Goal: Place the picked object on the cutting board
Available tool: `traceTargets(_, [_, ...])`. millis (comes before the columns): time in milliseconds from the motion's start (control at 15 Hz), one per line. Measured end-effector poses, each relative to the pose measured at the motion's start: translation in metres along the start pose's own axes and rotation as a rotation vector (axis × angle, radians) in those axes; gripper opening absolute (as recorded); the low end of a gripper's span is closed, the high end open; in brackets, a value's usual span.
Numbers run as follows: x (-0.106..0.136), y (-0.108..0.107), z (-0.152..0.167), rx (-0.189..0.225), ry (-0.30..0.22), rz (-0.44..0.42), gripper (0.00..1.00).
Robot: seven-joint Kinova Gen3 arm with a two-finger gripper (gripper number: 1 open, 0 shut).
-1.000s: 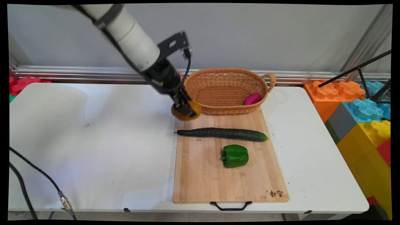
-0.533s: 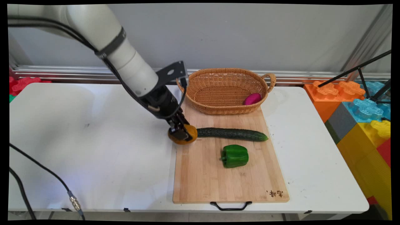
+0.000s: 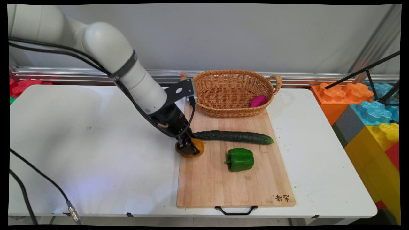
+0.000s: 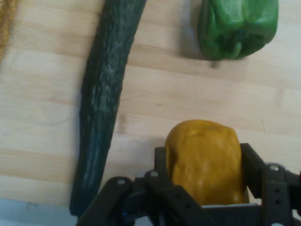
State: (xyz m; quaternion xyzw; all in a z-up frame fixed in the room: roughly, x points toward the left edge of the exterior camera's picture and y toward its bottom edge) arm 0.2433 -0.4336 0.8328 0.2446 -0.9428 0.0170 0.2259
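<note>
1. Main view: over the last second I see the gripper (image 3: 189,149) drop from beside the basket (image 3: 230,92) to the cutting board (image 3: 236,185), clamped on the yellow-orange fruit (image 3: 191,150), near the cucumber (image 3: 235,136).
2. That puts the fruit low at the board's left edge.
3. A stamped mark (image 3: 281,198) on the board; I can't read it.

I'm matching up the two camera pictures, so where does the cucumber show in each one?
Main view: cucumber lies across the cutting board's middle, right of the gripper.
Hand view: cucumber runs top to bottom, left of centre.
Shared landmark: green pepper.
</note>
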Motion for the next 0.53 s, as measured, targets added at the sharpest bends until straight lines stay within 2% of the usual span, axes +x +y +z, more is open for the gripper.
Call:
traceTargets(267, [0.0009, 0.0008, 0.0105, 0.002, 0.013, 0.013, 0.00])
traceTargets(333, [0.0020, 0.0017, 0.0115, -0.002, 0.016, 0.019, 1.00])
traceTargets(533, [0.0047, 0.0048, 0.0099, -0.015, 0.027, 0.030, 1.00])
